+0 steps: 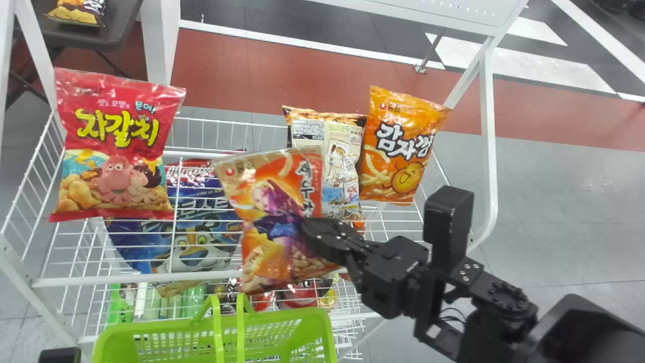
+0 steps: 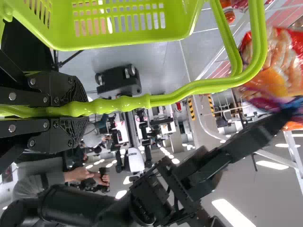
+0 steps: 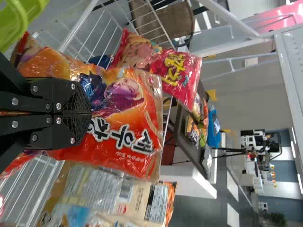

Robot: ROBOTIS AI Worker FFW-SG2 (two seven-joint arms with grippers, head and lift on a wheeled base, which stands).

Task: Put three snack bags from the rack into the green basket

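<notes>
My right gripper (image 1: pixel 322 234) holds an orange-red snack bag (image 1: pixel 272 201) in front of the rack's upper shelf, above and behind the green basket (image 1: pixel 171 335). In the right wrist view the right gripper (image 3: pixel 87 113) is closed on that bag (image 3: pixel 128 118). A red bag (image 1: pixel 116 146) stands at the rack's left, an orange bag (image 1: pixel 403 146) at its right, with a back-turned bag (image 1: pixel 342 166) partly behind the held one. In the left wrist view my left gripper (image 2: pixel 78 111) is clamped on the green basket's handle (image 2: pixel 180 92).
The white wire rack (image 1: pixel 126 277) has a front rail just behind the basket. Blue bags (image 1: pixel 196 242) and bottles lie on lower levels. A dark table (image 1: pixel 116 25) with more snack bags stands behind at the left.
</notes>
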